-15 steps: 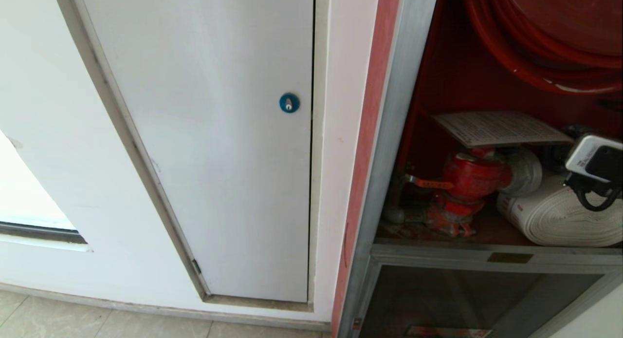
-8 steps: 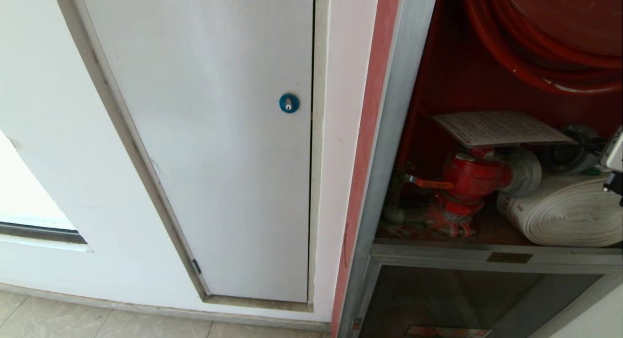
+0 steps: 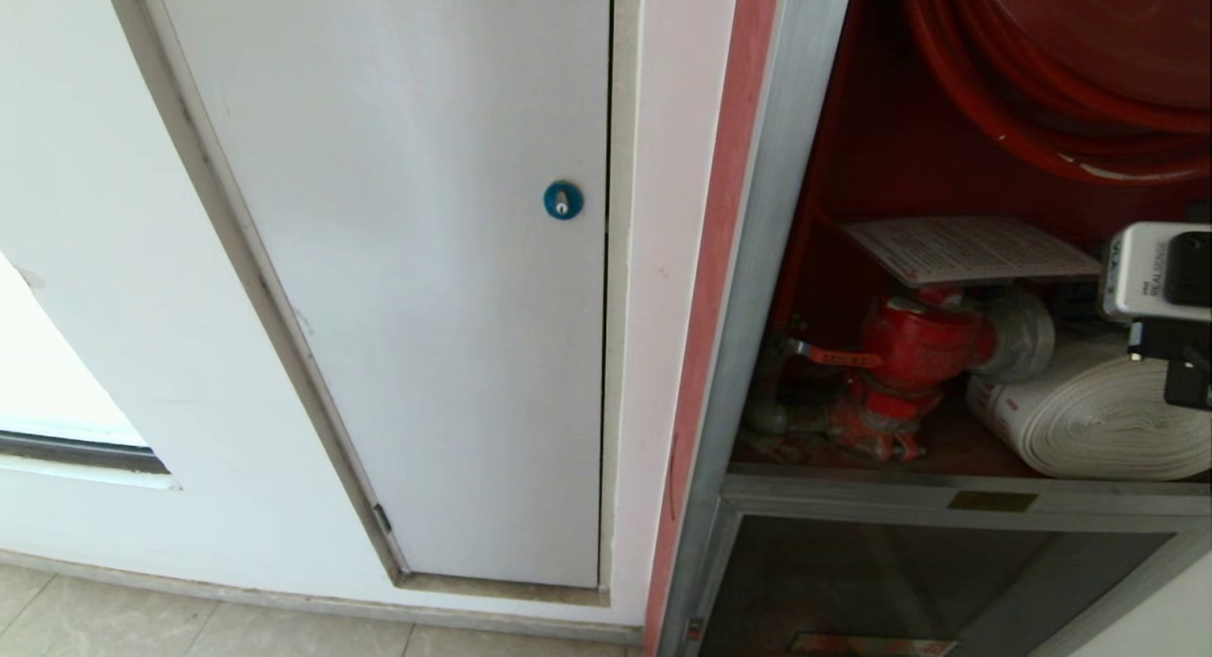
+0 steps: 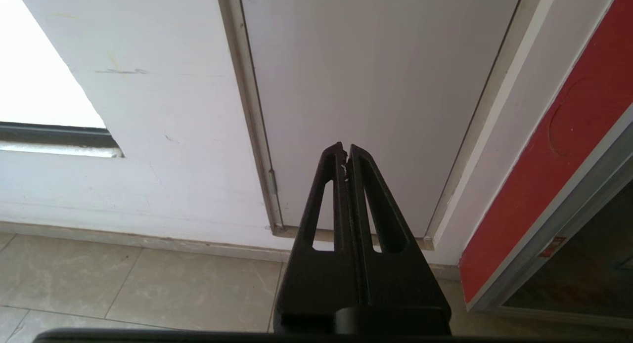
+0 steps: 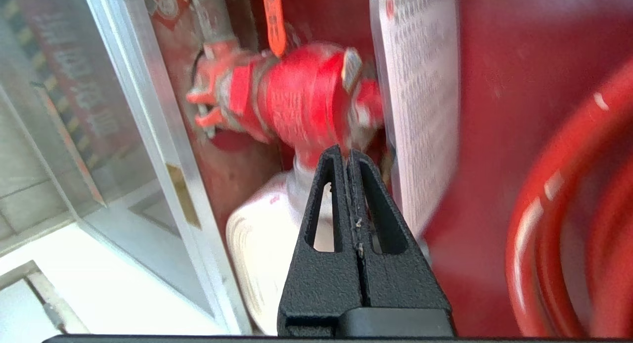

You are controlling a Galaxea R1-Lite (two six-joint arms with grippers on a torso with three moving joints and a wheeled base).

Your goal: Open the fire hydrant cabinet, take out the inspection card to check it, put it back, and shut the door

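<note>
Both tools are pinched together and empty; the right tool (image 5: 347,157) hovers just beside the inspection card (image 5: 420,101) inside the fire hydrant cabinet (image 3: 757,259).

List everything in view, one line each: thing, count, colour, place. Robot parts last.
fire hydrant cabinet: 1, silver frame, red inside, right of the head view, standing open.
inspection card: 1, white, lying flat on top of the valve inside the cabinet.
hydrant valve: 1, red, on the cabinet floor.
rolled hose: 1, white, beside the valve.
hose reel: 1, red, upper cabinet.
lower glass panel: 1, dark, below the shelf.
white panel door: 1, white with a blue lock, left of the cabinet.
floor tiles: beige, at the wall's foot.
left gripper: 1, black, jaws shut, facing the white door.
right gripper: 1, black, jaws shut, empty, inside the cabinet near the card.
</note>
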